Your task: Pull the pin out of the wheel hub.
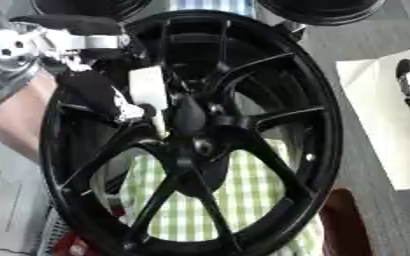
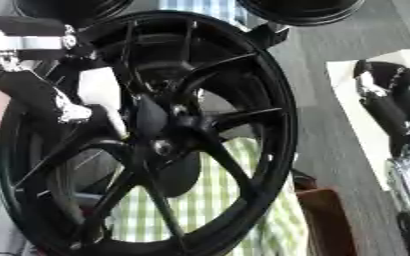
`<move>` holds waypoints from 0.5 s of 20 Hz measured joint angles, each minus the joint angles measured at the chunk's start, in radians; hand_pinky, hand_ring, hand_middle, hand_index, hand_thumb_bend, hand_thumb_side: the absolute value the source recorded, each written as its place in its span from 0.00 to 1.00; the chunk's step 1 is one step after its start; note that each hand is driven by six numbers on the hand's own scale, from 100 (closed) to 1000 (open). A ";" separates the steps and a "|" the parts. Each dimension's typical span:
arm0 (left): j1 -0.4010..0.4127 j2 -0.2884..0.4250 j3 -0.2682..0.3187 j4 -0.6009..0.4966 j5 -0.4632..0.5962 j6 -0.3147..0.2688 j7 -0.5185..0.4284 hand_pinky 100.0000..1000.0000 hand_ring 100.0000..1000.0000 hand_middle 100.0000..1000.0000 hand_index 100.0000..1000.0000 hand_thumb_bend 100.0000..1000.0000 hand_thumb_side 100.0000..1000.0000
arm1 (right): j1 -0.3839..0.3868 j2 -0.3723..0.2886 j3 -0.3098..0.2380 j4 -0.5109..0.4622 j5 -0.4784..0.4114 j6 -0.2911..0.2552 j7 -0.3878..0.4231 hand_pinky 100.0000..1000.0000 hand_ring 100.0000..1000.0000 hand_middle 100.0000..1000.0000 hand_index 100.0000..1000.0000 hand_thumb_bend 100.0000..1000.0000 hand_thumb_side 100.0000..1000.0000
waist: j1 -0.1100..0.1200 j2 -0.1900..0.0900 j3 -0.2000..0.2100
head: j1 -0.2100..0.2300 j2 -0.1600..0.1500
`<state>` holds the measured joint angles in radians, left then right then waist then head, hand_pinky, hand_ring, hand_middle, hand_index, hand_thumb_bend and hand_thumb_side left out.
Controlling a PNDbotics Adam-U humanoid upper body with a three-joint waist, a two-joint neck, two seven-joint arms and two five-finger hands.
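Observation:
A big black spoked wheel (image 1: pixel 313 125) lies flat and fills the middle of both views, with its hub (image 1: pixel 200 145) at the centre. My left hand (image 1: pixel 90 85) reaches in from the upper left between the spokes. Its black fingers are curled round a pale white pin (image 1: pixel 147 87) just above and left of the hub. The pin's thin lower end points down toward the hub. Whether that end still sits in the hub is hidden by the spokes. My right hand (image 2: pixel 382 102) rests at the right edge, away from the wheel, fingers relaxed.
Two more black wheels (image 1: pixel 318 10) (image 1: pixel 86 7) show at the top edge. A green-and-white checked cloth (image 1: pixel 243 200) lies under the wheel's lower half. A white sheet (image 1: pixel 379 125) lies to the right under my right hand, and a brown object (image 1: pixel 344 225) sits at the lower right.

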<state>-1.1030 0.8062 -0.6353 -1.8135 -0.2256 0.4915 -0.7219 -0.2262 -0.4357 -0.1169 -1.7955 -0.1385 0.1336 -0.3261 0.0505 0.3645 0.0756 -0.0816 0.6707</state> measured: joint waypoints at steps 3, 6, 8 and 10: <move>0.011 0.022 0.023 -0.041 0.021 0.022 0.022 0.55 0.38 0.32 0.47 0.14 0.06 | 0.003 0.000 0.000 0.004 -0.001 0.001 -0.001 0.80 0.72 0.56 0.66 0.19 0.37 | 0.000 0.000 0.000 | 0.000 0.000; 0.015 0.032 0.042 -0.062 0.029 0.039 0.039 0.53 0.33 0.16 0.31 0.13 0.08 | 0.007 0.000 -0.003 0.005 -0.003 0.002 -0.004 0.80 0.73 0.56 0.66 0.18 0.38 | 0.000 0.000 0.005 | -0.004 0.000; 0.037 0.053 0.077 -0.079 0.030 0.055 0.055 0.53 0.32 0.15 0.30 0.13 0.08 | 0.008 0.000 -0.007 0.005 -0.003 0.001 -0.007 0.80 0.73 0.56 0.66 0.18 0.38 | -0.001 0.000 0.011 | -0.011 0.000; 0.060 0.078 0.126 -0.099 0.033 0.073 0.073 0.52 0.30 0.13 0.29 0.10 0.08 | 0.009 0.000 -0.010 0.005 -0.003 0.000 -0.010 0.81 0.73 0.56 0.66 0.18 0.38 | -0.004 -0.001 0.017 | -0.019 0.000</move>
<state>-1.0425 0.8842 -0.5091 -1.9120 -0.1927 0.5647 -0.6487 -0.2174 -0.4355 -0.1273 -1.7906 -0.1417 0.1340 -0.3360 0.0461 0.3636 0.0928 -0.1005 0.6708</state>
